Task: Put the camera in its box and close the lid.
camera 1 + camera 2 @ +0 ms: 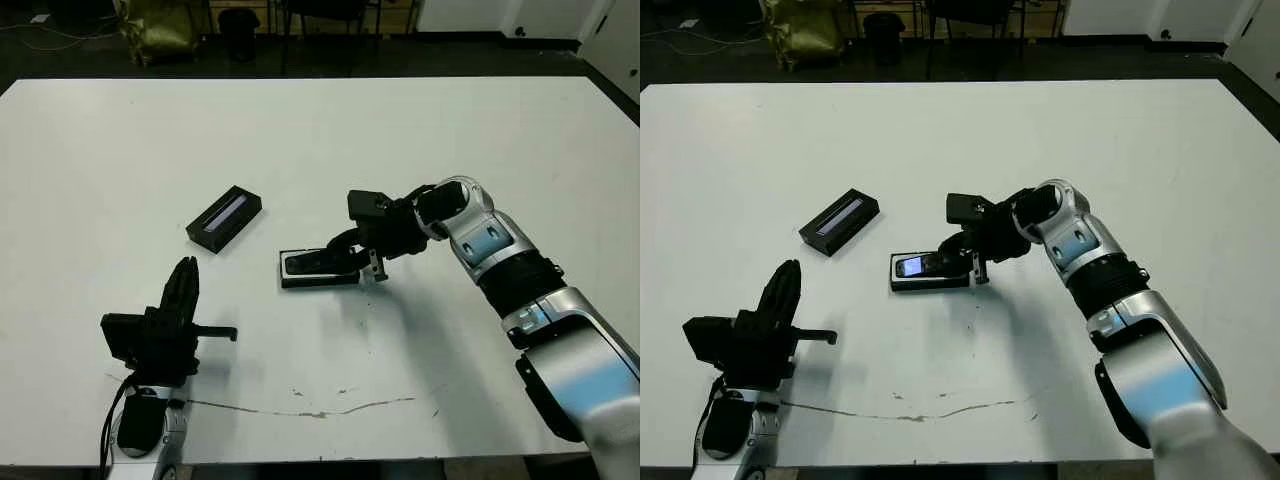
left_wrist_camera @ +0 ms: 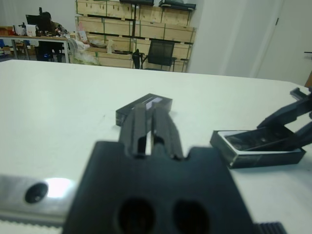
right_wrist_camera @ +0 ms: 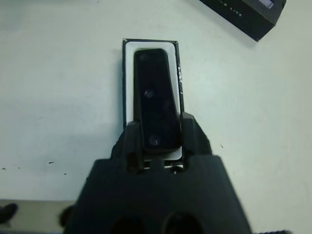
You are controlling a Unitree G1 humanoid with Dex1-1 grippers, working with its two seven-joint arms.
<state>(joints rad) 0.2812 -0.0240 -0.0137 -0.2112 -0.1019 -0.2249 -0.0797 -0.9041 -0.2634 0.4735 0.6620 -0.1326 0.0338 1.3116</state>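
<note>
One camera (image 3: 155,97), one box (image 3: 127,83), one lid (image 1: 224,219)

Head views look down across the table (image 1: 300,120); right wrist hangs close above the box (image 3: 127,87), tilted at a slant.

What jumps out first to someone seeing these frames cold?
The right gripper near the table's middle, its black fingers either side of the slim glossy black camera bar, which lies in the small white-lined black box. Next, the black rectangular lid with its pale lilac strip, lying apart on the white table to the box's left and farther from the robot. The left gripper sits idle near the front edge, fingers together.
</note>
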